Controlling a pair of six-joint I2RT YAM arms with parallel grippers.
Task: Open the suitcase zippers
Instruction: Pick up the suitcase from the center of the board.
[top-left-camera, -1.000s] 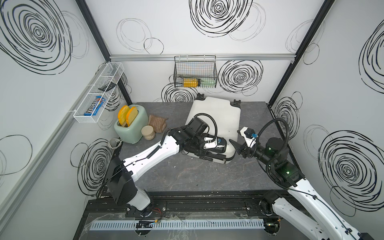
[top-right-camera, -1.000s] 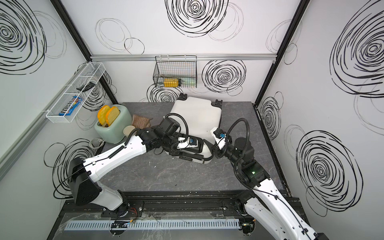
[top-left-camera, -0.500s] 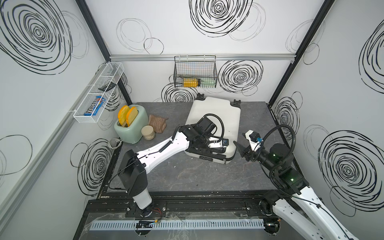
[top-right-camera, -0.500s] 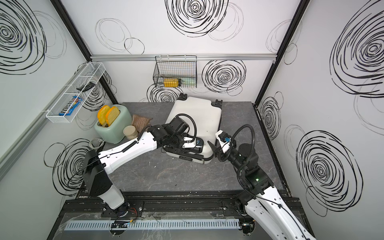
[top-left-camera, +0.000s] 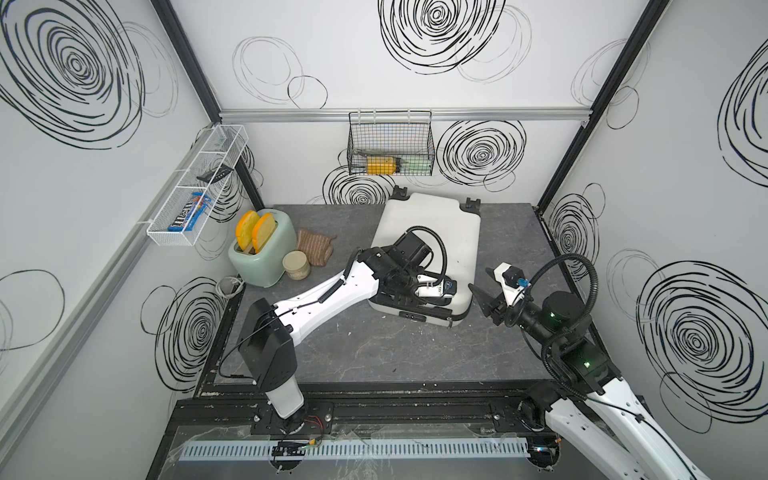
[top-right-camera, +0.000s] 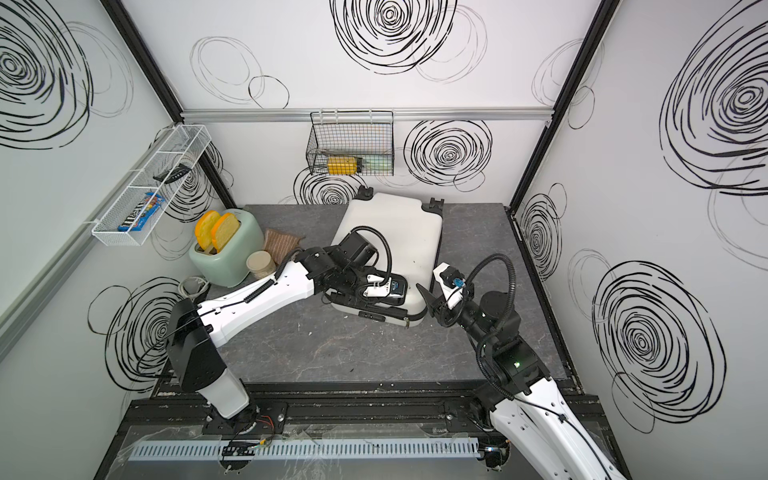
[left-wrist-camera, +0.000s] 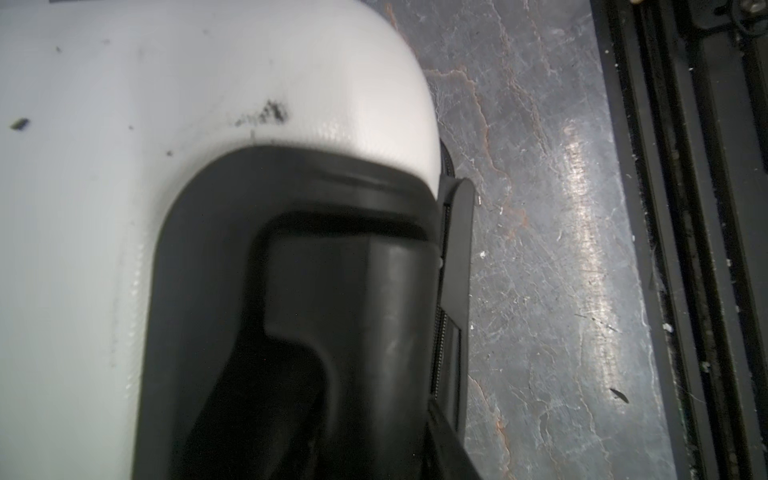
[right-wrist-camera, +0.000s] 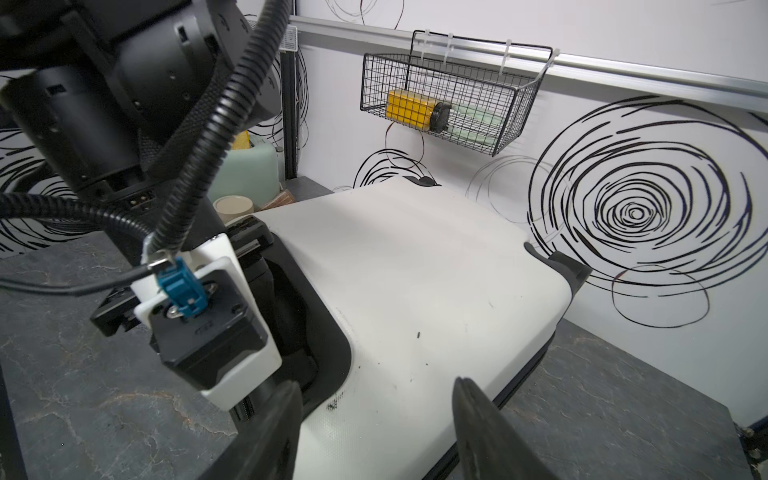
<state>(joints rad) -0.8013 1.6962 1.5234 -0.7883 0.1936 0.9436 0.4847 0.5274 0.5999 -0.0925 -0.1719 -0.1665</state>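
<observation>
Lying flat: the suitcase (top-left-camera: 440, 232), white shell up, toward the back of the worktop (top-left-camera: 395, 357), its wheels (top-left-camera: 399, 193) at the rear wall.
Zippers: the zippers (left-wrist-camera: 440, 349) show as a thin black band on the shell's edge, beside the black handle recess (left-wrist-camera: 199, 291); no pull can be made out.
Left hand (top-left-camera: 401, 297): down at that recess on the case's near end; its fingers are about a third open; whether they are moving cannot be told.
Right hand (top-left-camera: 480, 279): spread wide and empty, just beside the case's near right corner, not touching.
In the way: the left arm (top-left-camera: 332, 299) crosses the lid's near left part, with its cable (top-left-camera: 440, 249) looped above the shell.
Nearby: a mint-green toaster (top-left-camera: 266, 257) with two slices (top-left-camera: 254, 227), a tan jar (top-left-camera: 296, 266) and a brown woven cloth (top-left-camera: 314, 248), all left of the case.
Walls: a black wire basket (top-left-camera: 357, 145) holds a yellow bottle (top-left-camera: 380, 166); a white wire shelf (top-left-camera: 172, 237) holds a candy pack (top-left-camera: 189, 212).
Surface: dark grey, marble-veined, scuffed.
Room: white panels with black scribbled swirls.
</observation>
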